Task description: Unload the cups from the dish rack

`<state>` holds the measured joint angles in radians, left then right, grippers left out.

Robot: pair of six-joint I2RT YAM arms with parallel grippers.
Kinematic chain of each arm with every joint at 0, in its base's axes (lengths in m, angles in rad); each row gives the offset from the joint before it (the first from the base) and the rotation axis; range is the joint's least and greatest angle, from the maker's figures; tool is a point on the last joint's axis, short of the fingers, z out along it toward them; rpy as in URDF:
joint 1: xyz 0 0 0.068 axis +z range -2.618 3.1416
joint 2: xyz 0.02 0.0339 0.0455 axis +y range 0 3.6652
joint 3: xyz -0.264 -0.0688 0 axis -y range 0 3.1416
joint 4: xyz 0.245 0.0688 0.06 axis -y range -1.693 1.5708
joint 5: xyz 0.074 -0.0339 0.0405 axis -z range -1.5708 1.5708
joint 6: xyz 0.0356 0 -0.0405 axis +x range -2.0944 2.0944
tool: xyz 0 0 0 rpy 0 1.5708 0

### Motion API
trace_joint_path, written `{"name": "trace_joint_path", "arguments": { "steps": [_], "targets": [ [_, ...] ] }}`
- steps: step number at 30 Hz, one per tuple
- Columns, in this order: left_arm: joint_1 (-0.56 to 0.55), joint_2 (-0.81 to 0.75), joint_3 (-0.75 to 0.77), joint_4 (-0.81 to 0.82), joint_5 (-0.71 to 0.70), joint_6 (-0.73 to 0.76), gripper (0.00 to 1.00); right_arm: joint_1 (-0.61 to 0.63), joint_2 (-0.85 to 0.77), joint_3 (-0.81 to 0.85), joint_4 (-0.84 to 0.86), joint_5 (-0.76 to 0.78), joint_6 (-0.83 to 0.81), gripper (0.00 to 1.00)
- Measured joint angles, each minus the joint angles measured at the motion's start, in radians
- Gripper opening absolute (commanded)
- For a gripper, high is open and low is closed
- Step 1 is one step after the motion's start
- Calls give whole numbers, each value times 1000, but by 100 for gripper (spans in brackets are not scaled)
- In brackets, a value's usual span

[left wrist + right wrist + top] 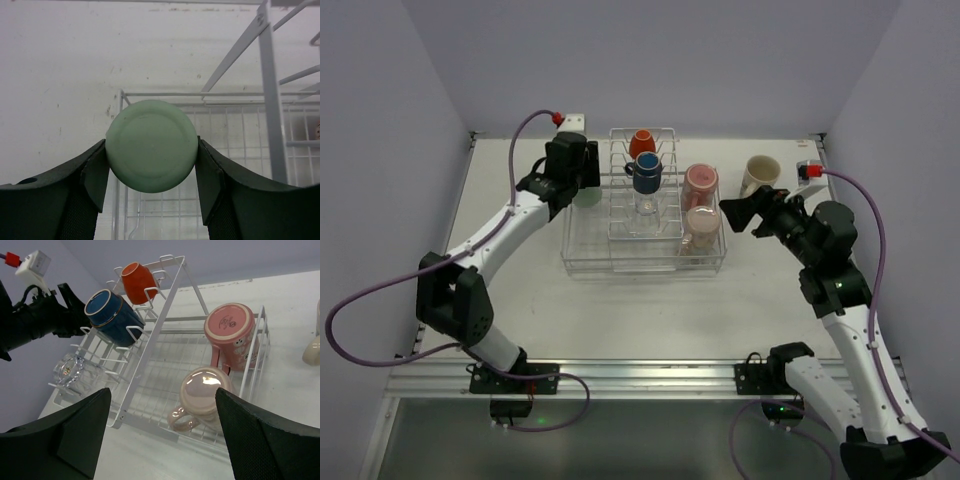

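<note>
Dish rack of thin white wire, a rectangular basket [645, 266] with a taller tine section down its middle, sits mid-table in the top view. On the tines, from 12 o'clock toward the rack centre: small orange-red mug [641, 143], small dark-blue mug [646, 173] and small clear glass [646, 205], all tipped on the wires. In the right-hand bay, at about 3 o'clock, there are two pink cups mouth down. The deeper pink one with a printed base [700, 182] is farther from the arms. The paler, glossy one [700, 226], handle visible in the right wrist view, is just beside it on the near side. The cream mug [760, 175] stands outside the rack on the white table [520, 290], at about 2 o'clock and near the rack's corner. The mint-green tumbler [151, 137] is at the rack's left end, about 10 o'clock, base toward the left wrist camera. The left gripper [151, 155] is on it, with the dark finger pads [95, 175] pressed against both sides. I cannot tell whether the tumbler rests on the wire floor. The right gripper [740, 212] hangs at 3 o'clock, just outside the rack. Its jaws are spread wide with nothing between them, pointed at the two pink cups and touching neither. Purple cables [360, 345] trail from both arms.
</note>
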<state>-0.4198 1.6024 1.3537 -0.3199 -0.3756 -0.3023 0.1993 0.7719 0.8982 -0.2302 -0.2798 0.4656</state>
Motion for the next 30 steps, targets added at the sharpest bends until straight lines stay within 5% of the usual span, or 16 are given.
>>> {"name": "trace_joint_path", "arguments": {
  "steps": [14, 21, 30],
  "targets": [
    [5, -562, -88, 27, -55, -19, 32, 132, 20, 28, 114, -85, 155, 87],
    [6, -835, -262, 232, 303, -211, 32, 204, 15, 5, 339, -194, 338, 92],
    [6, -868, -470, 553, 682, -474, 32, 407, 117, -7, 561, -216, 459, 94]
  ]
}}
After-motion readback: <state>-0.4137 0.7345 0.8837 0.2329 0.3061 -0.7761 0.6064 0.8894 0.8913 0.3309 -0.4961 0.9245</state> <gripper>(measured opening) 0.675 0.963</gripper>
